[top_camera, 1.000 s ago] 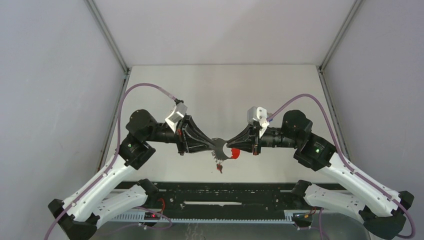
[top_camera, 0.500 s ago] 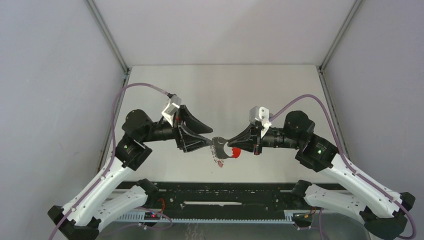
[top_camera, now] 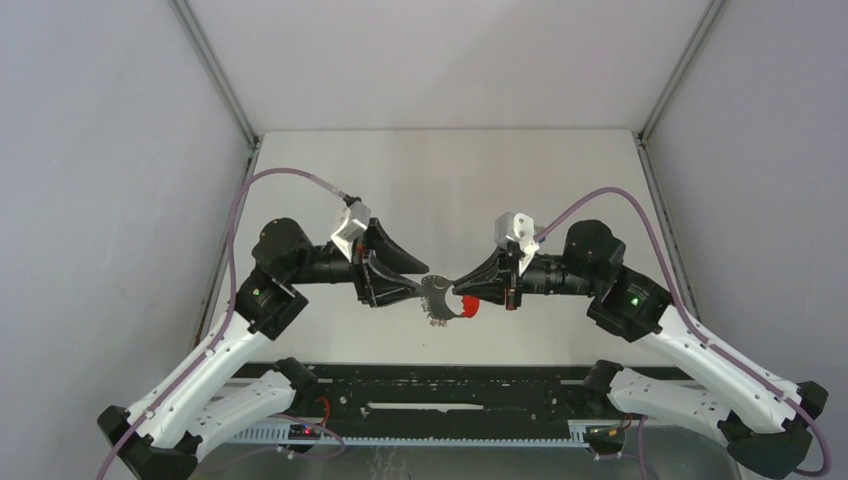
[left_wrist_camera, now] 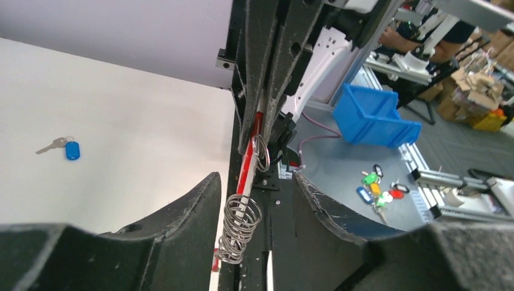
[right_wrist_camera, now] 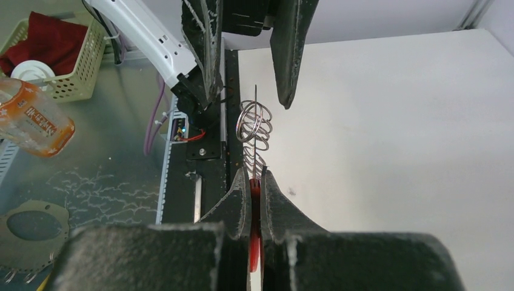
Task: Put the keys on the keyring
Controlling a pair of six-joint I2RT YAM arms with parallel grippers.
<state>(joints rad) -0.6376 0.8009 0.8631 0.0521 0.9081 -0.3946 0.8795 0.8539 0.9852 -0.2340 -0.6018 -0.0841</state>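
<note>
The keyring hangs in the air between my two grippers, over the table's near edge. My right gripper [right_wrist_camera: 255, 182] is shut on its red band [right_wrist_camera: 254, 197], which also shows in the top view [top_camera: 468, 307]. The coil of silver rings [left_wrist_camera: 240, 221] sticks out toward my left gripper [left_wrist_camera: 256, 177], which is open with one finger on each side of the coil, not touching it. From above the rings [top_camera: 436, 298] sit between the left gripper [top_camera: 422, 288] and the right gripper [top_camera: 457, 292]. The blue-tagged key [left_wrist_camera: 71, 150] lies on the table. A small red piece [left_wrist_camera: 214, 260] shows under the coil.
The black rail [top_camera: 450, 385] runs along the table's near edge, below the keyring. Off the table are a blue bin [left_wrist_camera: 376, 115], a bunch of coloured keys [left_wrist_camera: 379, 188], a basket with red cloth [right_wrist_camera: 54, 54] and an orange bottle [right_wrist_camera: 33, 118].
My left gripper has opened off the silver rings and its wrist has turned. The small piece hanging under the rings has risen. My right gripper has kept hold of the red band.
</note>
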